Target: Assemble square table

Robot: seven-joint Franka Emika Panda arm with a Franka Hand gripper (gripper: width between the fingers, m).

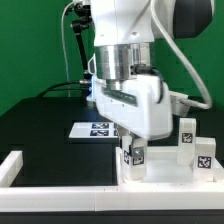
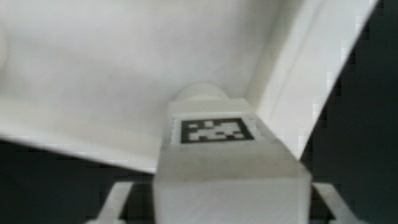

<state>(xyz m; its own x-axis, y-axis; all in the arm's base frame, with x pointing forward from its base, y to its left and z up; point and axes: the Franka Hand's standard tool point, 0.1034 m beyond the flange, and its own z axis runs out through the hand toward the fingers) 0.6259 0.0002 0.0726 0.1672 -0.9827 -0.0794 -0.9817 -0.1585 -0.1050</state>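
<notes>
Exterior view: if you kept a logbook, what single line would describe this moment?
stage: leg fitting | gripper: shut on leg | leg: upright over tabletop | other legs: standing on tabletop at exterior view's right | marker board: behind

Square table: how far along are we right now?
Done: one leg and another leg stand upright on the tabletop, though seating can't be judged. In hand: the gripper holds a third leg over the tabletop. Left: seat it, then any leg not visible.

Bright even light, soft low-resolution frames, wrist view blurred
</notes>
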